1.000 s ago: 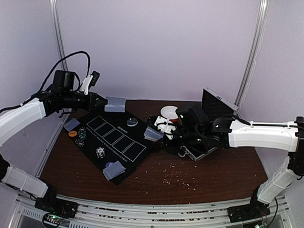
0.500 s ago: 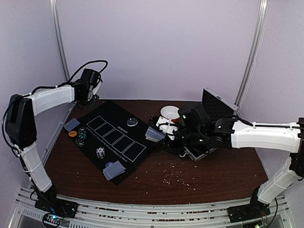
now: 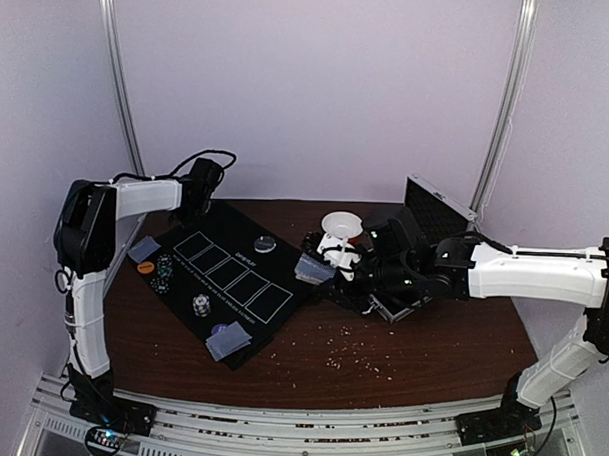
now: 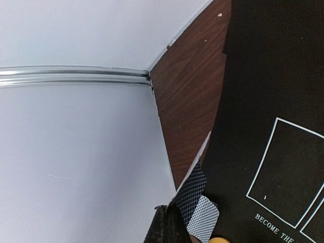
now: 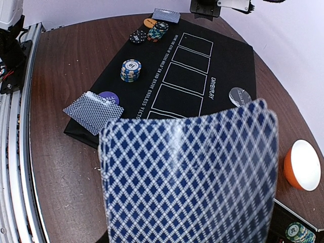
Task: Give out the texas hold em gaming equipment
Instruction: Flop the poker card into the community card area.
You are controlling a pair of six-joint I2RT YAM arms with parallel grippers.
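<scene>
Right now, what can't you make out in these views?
Right wrist: the right-hand cards fill the lower frame, hiding the right gripper; their count and faces are unseen.
Left wrist: the bottom edge cuts off the left gripper and the orange disc.
Top: the right arm covers the case interior.

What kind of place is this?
Probably a robot test booth, not a game room: plain pale walls on metal poles, two robot arms bolted to a rail, and a black poker mat with chips and playing cards.
</scene>
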